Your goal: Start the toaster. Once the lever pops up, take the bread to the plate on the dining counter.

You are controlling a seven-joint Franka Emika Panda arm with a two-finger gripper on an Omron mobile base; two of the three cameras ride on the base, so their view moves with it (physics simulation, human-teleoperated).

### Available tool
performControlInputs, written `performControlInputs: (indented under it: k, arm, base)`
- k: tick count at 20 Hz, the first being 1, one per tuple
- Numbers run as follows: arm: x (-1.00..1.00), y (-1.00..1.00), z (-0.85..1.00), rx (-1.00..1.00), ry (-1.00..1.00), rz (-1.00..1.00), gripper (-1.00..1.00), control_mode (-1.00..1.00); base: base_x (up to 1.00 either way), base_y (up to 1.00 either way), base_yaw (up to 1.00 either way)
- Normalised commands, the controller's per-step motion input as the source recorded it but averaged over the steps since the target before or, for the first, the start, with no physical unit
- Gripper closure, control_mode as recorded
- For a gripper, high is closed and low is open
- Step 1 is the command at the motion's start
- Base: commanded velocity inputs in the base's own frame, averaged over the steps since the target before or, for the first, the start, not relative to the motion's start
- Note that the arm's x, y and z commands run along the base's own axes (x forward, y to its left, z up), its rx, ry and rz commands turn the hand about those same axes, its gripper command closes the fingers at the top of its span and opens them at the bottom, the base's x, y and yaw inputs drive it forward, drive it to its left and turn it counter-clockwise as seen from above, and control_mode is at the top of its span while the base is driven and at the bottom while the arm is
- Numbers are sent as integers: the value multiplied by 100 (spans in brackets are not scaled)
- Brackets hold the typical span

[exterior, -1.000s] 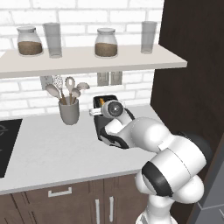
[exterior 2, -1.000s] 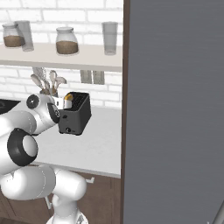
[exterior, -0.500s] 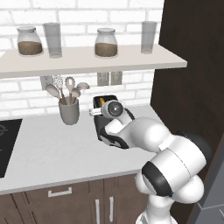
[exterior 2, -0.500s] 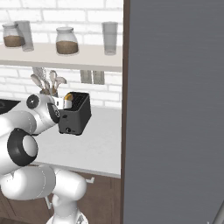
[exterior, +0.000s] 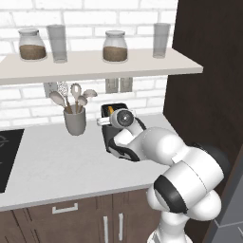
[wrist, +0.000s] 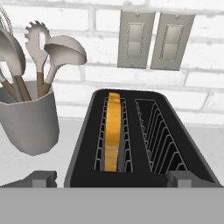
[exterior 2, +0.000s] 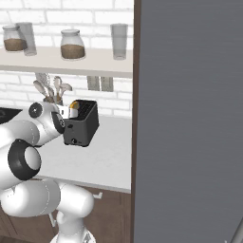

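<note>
The dark grey toaster (wrist: 144, 170) stands on the kitchen counter against the brick wall, also seen from the sides (exterior: 113, 142) (exterior 2: 81, 127). The bread (wrist: 113, 131) stands on edge in its left slot, golden crust up, and pokes out of the top (exterior 2: 73, 105). The right slot is empty. My gripper (wrist: 113, 178) hovers just above the toaster's near end, open, one fingertip (wrist: 41, 177) at each side, holding nothing. In the left base view the gripper (exterior: 105, 122) sits over the toaster's front. The plate and the dining counter are out of view.
A grey utensil cup (wrist: 26, 118) (exterior: 75, 121) with spoons stands left of the toaster. Two wall switches (wrist: 153, 40) are behind it. A shelf (exterior: 95, 65) with jars and glasses runs overhead. A tall dark cabinet (exterior: 209, 71) bounds the right; a cooktop (exterior: 5, 156) lies far left.
</note>
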Motion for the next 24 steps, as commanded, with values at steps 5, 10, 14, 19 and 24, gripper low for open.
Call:
performControlInputs:
  k: [5, 10, 14, 19, 24]
  arm:
    - [0, 0, 0, 0, 0, 0, -100, -100]
    - [0, 0, 0, 0, 0, 0, -100, -100]
    - [0, 0, 0, 0, 0, 0, -100, -100]
    - [0, 0, 0, 0, 0, 0, -100, -100]
    - [4, 0, 0, 0, 0, 0, -100, -100]
  base:
    - [0, 0, 0]
    - [0, 0, 0]
    - [0, 0, 0]
    - [0, 0, 0]
    - [0, 0, 0]
